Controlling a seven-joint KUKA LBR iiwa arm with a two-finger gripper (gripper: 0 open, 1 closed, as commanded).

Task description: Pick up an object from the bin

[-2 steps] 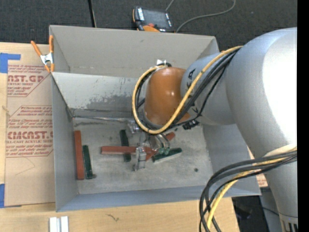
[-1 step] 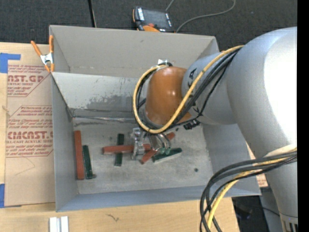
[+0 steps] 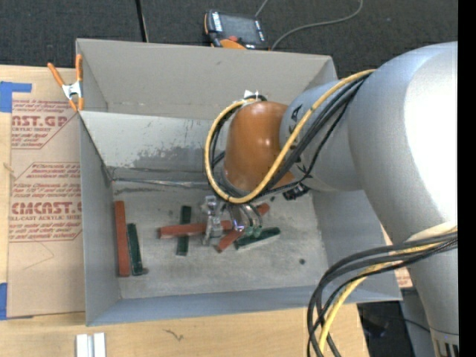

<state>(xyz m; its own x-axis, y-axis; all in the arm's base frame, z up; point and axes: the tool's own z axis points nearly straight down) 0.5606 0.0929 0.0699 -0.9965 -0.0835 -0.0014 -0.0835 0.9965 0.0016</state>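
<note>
My gripper [image 3: 218, 225] hangs low over the middle of the bin floor, under the orange cover. Its metal fingers stand among a small cluster of flat sticks. A red-brown stick [image 3: 177, 231] lies flat just left of the fingers, crossed by a short dark green stick [image 3: 183, 229]. Another red-brown piece [image 3: 227, 242] lies right under the fingertips. A dark green stick [image 3: 259, 235] juts out to the right of them. I cannot make out whether anything sits between the fingers.
At the bin's left side a long red-brown stick [image 3: 120, 238] and a dark green stick [image 3: 134, 249] lie side by side along the wall. The arm and its cables cover the bin's right part.
</note>
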